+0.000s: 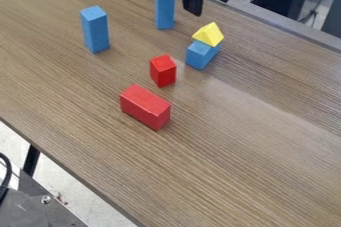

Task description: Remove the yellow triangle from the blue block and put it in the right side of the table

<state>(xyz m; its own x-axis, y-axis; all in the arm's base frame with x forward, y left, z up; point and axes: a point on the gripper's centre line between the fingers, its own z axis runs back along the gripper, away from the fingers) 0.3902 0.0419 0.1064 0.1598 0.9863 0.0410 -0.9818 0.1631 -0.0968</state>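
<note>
one yellow triangle (pixel 209 34) is sitting on top of the short blue block (pixel 202 55), in the upper part of the view a bit right of the middle, with its ridge pointing up and one three-cornered end facing the lower left. its long axis runs at a slant from lower left to upper right, pretty much lined up with the block under it. the end effector (pixel 210 7) hangs near it at the top edge, spread apart with nothing in its grip, so yeah, released.

Smooth wood-grain tabletop (pixel 226 171); matt painted-wood-looking blocks (pixel 145 107).
</note>
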